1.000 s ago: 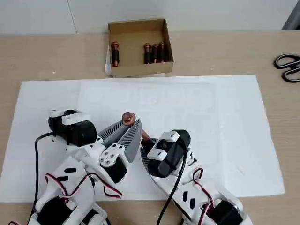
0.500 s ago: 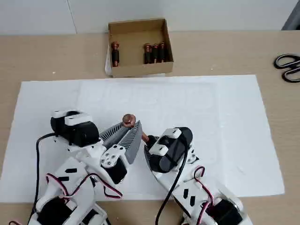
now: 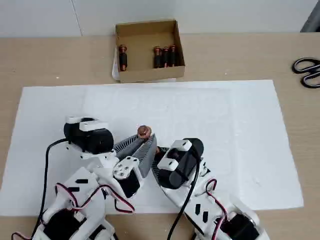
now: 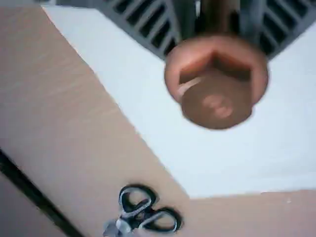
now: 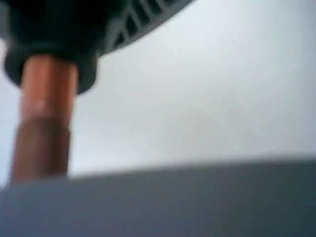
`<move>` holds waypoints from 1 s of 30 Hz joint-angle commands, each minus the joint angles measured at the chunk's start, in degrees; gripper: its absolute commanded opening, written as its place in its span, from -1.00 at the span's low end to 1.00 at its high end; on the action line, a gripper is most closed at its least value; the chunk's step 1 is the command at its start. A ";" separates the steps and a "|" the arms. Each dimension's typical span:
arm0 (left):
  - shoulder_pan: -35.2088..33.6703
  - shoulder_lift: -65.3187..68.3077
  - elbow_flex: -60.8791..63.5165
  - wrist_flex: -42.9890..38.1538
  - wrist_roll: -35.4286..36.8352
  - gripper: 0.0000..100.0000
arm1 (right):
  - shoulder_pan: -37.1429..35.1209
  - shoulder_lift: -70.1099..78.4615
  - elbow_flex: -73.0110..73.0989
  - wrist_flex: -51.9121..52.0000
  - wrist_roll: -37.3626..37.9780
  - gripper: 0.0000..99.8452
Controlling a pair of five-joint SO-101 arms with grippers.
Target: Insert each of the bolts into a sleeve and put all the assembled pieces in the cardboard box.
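1. Around the middle of the white sheet, the two arms meet nose to nose. The left claw is clamped on a bolt just behind its copper head, which points toward the cardboard box.
2. Seen from the right wrist, a black sleeve has a copper shank poking out of it. The right claw is tucked under its own motor, and I cannot tell how it is gripping.
3. I'd guess the mating is under way or barely done. The risk is misalignment: if the arms are off axis, the shank could bind in the sleeve, or a pull could twist the bolt askew in the left claw.
4. If either claw lets go before the sleeve is seated, the piece could drop onto the sheet and roll.
5. Four assembled pieces already lie in the box, three together and one apart, with space between them.
6. The way to the box looks free across the sheet. Scissors lie far off on the desk, out of the way. The real obstacle is the arms crowding each other.
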 commanded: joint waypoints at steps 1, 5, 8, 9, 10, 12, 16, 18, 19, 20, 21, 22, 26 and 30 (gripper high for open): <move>0.26 0.00 1.54 2.11 0.09 -0.99 | -0.40 -0.40 -2.11 -1.89 0.18 -0.99; 0.35 0.09 2.51 4.13 0.09 -0.99 | -0.40 -0.40 -2.90 -1.89 0.18 -0.99; 0.35 0.18 3.38 3.87 -0.44 -0.99 | -0.40 -0.40 -2.99 -1.89 0.18 -0.99; 0.44 0.18 4.09 3.87 -1.32 -0.99 | -0.40 -0.40 -2.99 -1.89 0.18 -0.99; 0.44 0.18 5.05 3.96 -1.93 -0.99 | -0.40 -0.40 -2.99 -1.89 0.18 -0.99; 0.44 0.00 6.90 4.13 -2.46 -0.99 | -0.40 -0.40 -3.08 -1.89 0.18 -0.99; 0.44 0.00 7.87 3.16 -2.46 -0.99 | -0.40 -0.48 -3.08 -1.89 0.18 -0.99; 0.35 0.00 7.96 2.02 -2.46 -0.99 | -0.40 -0.48 -3.08 -1.89 0.18 -0.99; 0.35 -0.09 7.96 1.58 -2.46 -0.98 | -0.40 -0.48 -3.08 -1.89 0.18 -0.99; 0.35 -0.09 7.96 1.23 -2.46 -0.98 | -0.40 -0.48 -3.08 -1.89 0.18 -0.99; 0.18 -0.09 8.04 0.88 -2.37 -0.97 | -0.40 -0.48 -3.08 -1.89 0.18 -0.99; 0.09 -0.09 8.04 0.62 -2.20 -0.92 | -0.40 -0.48 -3.08 -1.89 0.18 -0.99; 0.00 0.18 8.13 0.53 -1.14 -0.56 | -0.40 -0.48 -3.08 -1.89 0.18 -0.99; 0.00 0.26 8.57 0.79 -0.79 -0.47 | -0.40 -0.48 -3.08 -1.89 0.18 -0.99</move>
